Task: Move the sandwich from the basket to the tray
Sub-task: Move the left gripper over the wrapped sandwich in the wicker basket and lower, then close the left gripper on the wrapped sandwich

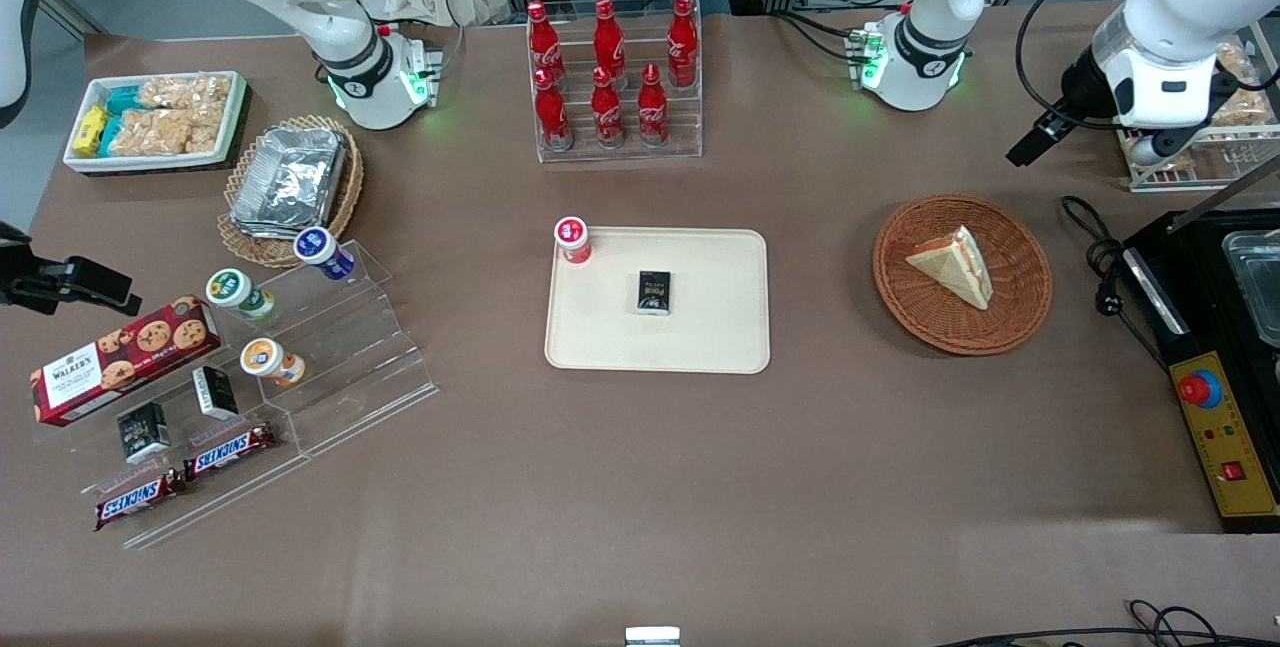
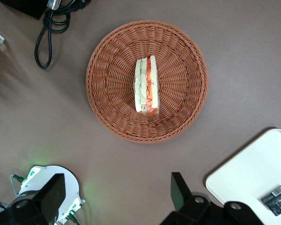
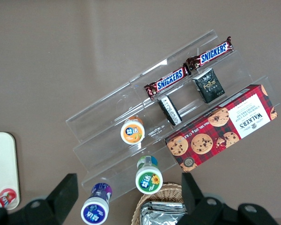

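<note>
The sandwich (image 1: 955,264) (image 2: 146,84), a pale bread wedge with red and green filling, lies in the middle of the round reddish-brown basket (image 1: 1020,302) (image 2: 182,112) toward the working arm's end of the table. My gripper (image 1: 1040,135) (image 2: 116,194) hangs high above the table beside the basket, apart from it, open with nothing between its fingers (image 2: 180,191). The cream tray (image 1: 720,327) (image 2: 248,176) lies flat at the table's middle. It holds a small black box (image 1: 654,292) (image 2: 276,200) and a red-capped bottle (image 1: 572,239) at one corner.
A rack of red cola bottles (image 1: 612,77) stands farther from the front camera than the tray. A black appliance with a cable (image 1: 1100,257) (image 2: 49,33) sits beside the basket. Clear steps with snacks (image 1: 250,367) lie toward the parked arm's end.
</note>
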Available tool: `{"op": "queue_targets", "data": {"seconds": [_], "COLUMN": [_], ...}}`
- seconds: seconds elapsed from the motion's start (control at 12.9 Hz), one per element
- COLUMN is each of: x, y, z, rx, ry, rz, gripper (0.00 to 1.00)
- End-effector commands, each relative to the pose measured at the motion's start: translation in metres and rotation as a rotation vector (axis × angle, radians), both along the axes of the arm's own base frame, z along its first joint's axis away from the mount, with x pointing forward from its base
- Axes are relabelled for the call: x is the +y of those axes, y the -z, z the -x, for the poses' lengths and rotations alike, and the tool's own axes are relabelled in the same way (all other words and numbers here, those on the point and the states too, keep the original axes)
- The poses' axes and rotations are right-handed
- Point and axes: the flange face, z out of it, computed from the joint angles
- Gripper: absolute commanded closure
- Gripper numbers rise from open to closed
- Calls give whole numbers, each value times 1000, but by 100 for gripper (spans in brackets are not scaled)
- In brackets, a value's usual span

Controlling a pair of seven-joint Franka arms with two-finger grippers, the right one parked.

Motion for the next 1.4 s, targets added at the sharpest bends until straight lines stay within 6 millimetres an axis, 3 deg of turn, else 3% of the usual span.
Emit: {"op": "queue_targets", "data": {"seconds": [0.0, 0.16, 0.31, 0.7, 0.86, 1.32], "x": [-1, -1, -2, -4, -6, -6], "y": [10, 49, 106, 216, 243, 290], "z": [2, 4, 8, -11, -13, -20], "rx": [-21, -35, -37, -30, -4, -13], "ry": [-20, -24, -42, -103, -108, -108], "rz": [-14, -13, -17, -45, -52, -74], "gripper": [0, 0, 0, 0, 0, 0]}}
